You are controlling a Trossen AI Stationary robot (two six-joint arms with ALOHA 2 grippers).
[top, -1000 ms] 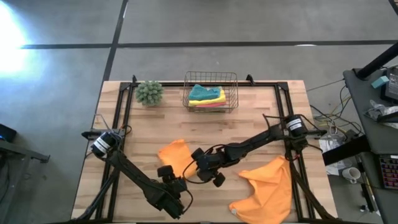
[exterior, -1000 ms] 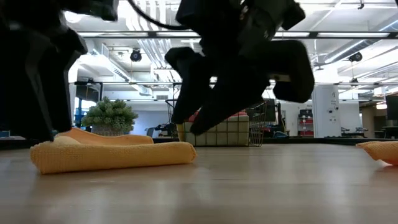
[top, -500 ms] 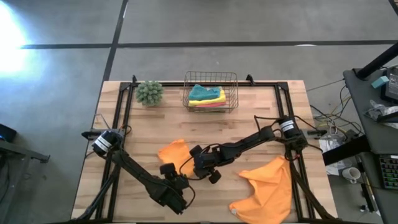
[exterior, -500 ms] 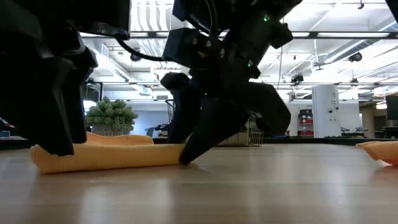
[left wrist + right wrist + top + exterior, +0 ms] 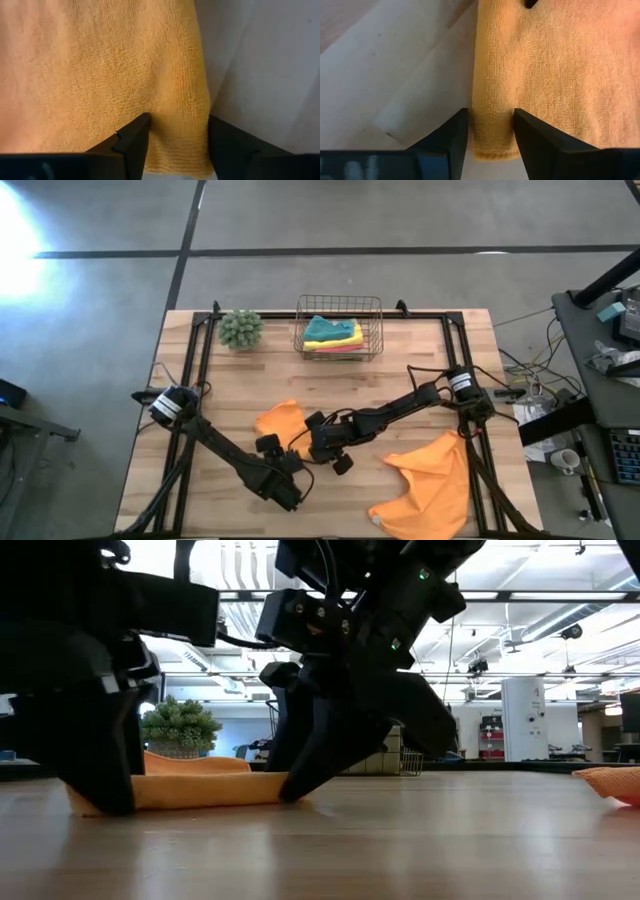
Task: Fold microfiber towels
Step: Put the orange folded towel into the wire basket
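Both arms had come lower and closer to the towel since the earlier frames; one second before, the right gripper [image 5: 318, 442] was in the air above the table [image 5: 420, 370], and now its fingers stood down at the table surface. From my remote station I saw the partly folded orange towel [image 5: 279, 424] lying left of the table's centre. The left gripper [image 5: 277, 458] was at its near edge, beside the right one.

In the left wrist view the fingers [image 5: 131, 137] were apart, with the towel's corner between them. In the right wrist view the fingers [image 5: 454, 134] also stood apart, with a rolled edge of the same towel in the gap. I judged both tools as spread around the cloth and not yet pinching it.

A second orange towel [image 5: 432, 480] lay unfolded near the right front corner. The wire basket [image 5: 339, 327] at the back held folded towels [image 5: 333, 333], beside the plant ball [image 5: 240, 328].

I believed the step in hand was taking the two corners for the next fold. The next move called for closing both pairs of fingers together, then lifting the edge evenly and carrying it over the far side.
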